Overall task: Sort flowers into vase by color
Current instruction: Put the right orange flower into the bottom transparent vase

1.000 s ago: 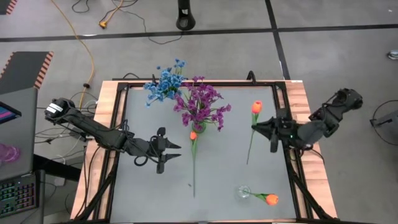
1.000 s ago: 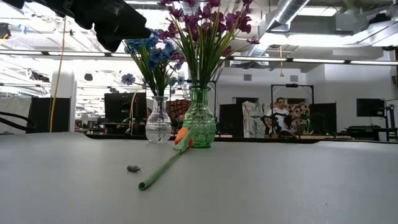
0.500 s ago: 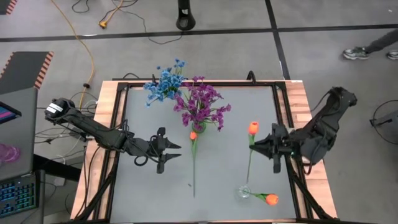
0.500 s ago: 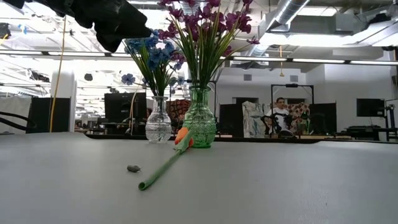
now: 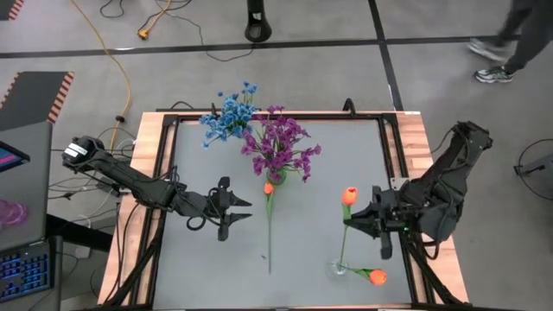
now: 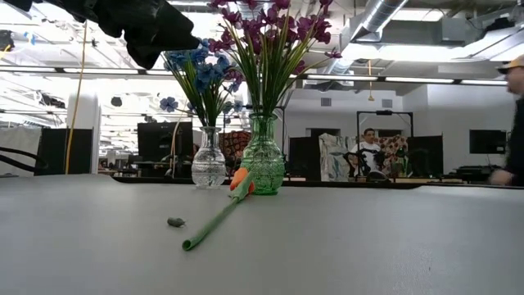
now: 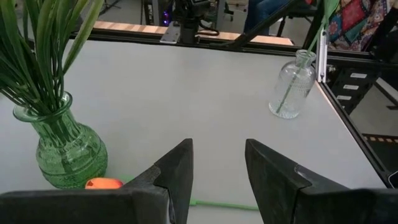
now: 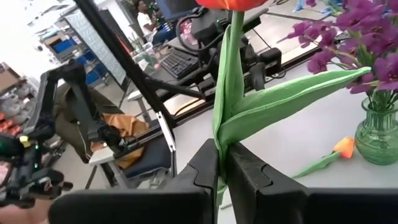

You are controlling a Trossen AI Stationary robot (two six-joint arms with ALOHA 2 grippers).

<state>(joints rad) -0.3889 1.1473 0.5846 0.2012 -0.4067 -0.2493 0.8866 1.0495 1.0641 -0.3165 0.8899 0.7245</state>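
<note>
While blue flowers (image 5: 229, 112) and purple flowers (image 5: 281, 145) stand sorted, the right hand (image 5: 352, 219) pinches a tulip (image 5: 348, 197) over the clear vase (image 5: 338, 268); another tulip (image 5: 269, 218) lies on the bench (image 5: 311, 242); the left hand (image 5: 244, 211) waits spread.

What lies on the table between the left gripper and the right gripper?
In the high view, between left gripper and right gripper, the orange tulip on its long green stem and a small grey object lie on the table.

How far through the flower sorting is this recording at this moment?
Done: blue flowers stand in a clear vase, purple flowers in the green vase, and one orange tulip sits in the small clear vase. In hand: the right pincer is shut on a second tulip above that vase. Left: the tulip on the table. The left pincer waits open.
</note>
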